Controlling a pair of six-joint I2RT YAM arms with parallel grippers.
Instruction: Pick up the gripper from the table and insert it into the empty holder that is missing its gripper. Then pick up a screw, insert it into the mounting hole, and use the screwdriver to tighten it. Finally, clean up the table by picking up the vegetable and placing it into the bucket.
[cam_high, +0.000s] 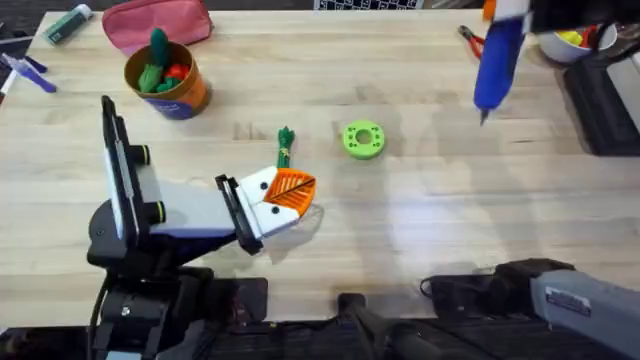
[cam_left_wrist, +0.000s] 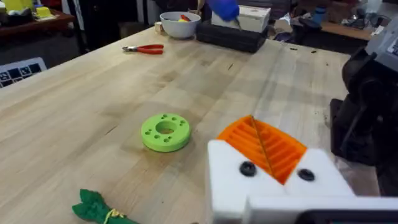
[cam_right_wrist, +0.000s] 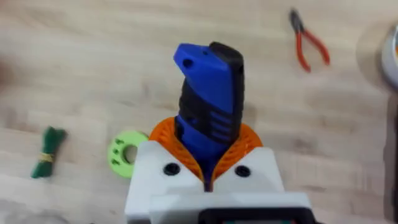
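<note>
Far left on the tabletop (cam_high: 420, 240), the orange bucket (cam_high: 170, 85) sits with green and red toys already inside, a pink pouch (cam_high: 160, 25) just behind it. Moving right, the left gripper (cam_high: 285, 200) hangs low over the wood, its orange ribbed fingers (cam_left_wrist: 264, 146) pressed together, nothing between them. Just beyond its tip lies the vegetable (cam_high: 285, 147), flat on the tabletop, with the lime-green disc (cam_high: 362, 139) beside it. Over on the right, the right gripper (cam_right_wrist: 208, 174) is pinching the blue screwdriver (cam_high: 497, 60), held high above the tabletop, bit pointing down. Red-handled pliers (cam_right_wrist: 308, 43) lie near a white bowl (cam_left_wrist: 180, 23) at the far right.
</note>
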